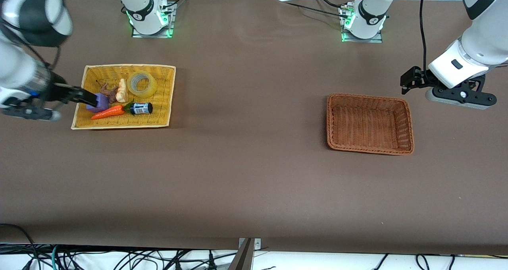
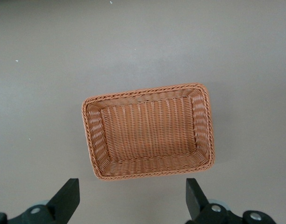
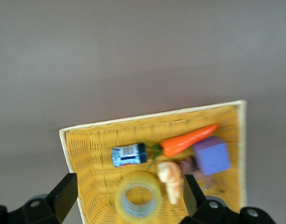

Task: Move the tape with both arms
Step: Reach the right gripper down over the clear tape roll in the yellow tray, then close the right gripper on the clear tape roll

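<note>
The tape lies flat in the yellow basket, beside the right gripper, whose fingers stand apart over the purple cube; the left gripper, also spread, waits near the brown basket.

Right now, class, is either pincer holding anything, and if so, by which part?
Nothing is held. The right pincer hangs open over the yellow basket where the tape lies; the left pincer waits open beside the brown basket.
</note>
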{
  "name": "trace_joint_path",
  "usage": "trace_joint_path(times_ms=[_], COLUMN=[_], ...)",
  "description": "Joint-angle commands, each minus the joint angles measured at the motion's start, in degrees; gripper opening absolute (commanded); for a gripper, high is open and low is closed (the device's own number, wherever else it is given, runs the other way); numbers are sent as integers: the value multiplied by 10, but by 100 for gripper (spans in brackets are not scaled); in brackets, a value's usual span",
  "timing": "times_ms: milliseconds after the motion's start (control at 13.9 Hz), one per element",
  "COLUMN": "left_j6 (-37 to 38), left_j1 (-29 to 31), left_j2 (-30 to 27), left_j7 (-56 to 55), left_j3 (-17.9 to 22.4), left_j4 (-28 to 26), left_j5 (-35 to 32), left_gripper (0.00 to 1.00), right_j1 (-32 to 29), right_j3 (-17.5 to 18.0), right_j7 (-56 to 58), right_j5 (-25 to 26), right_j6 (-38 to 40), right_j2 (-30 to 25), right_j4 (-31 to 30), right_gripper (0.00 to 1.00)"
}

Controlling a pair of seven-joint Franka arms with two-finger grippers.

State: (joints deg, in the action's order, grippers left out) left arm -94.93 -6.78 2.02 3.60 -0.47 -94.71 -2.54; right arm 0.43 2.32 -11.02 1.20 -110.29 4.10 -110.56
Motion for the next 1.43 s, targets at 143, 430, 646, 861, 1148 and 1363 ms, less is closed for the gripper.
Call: trace_joint_path(times_ms=[143,430,646,861,1148,1363], left_j6=[12,12,12,12,12,12], left_j1=[4,5,4,4,4,1], left_j2=[7,7,7,7,7,7], left_j7=[20,26,25,26,26,25], left_j3=[0,0,0,0,0,-1], left_j4=[16,17,17,16,16,16], left_j5=[-5,-5,-4,-4,-4,-4], left_gripper=[100,100,100,100,100,100], right_j1=[0,0,0,0,1,1], right_j3=[52,73,74,84,90,107], right_j7=[-98,-111,-111,-112,-114,-129], right_j5=[-2,-1,-1,-2,-2,-2], right_j6=[-236,-302,-356,-431,-489,-514], right_j2=[-71,-78,-82,-76,-56,-37], right_j4=[-276,-355,-404,-453,-483,-491], right_gripper=[100,100,100,100,100,100])
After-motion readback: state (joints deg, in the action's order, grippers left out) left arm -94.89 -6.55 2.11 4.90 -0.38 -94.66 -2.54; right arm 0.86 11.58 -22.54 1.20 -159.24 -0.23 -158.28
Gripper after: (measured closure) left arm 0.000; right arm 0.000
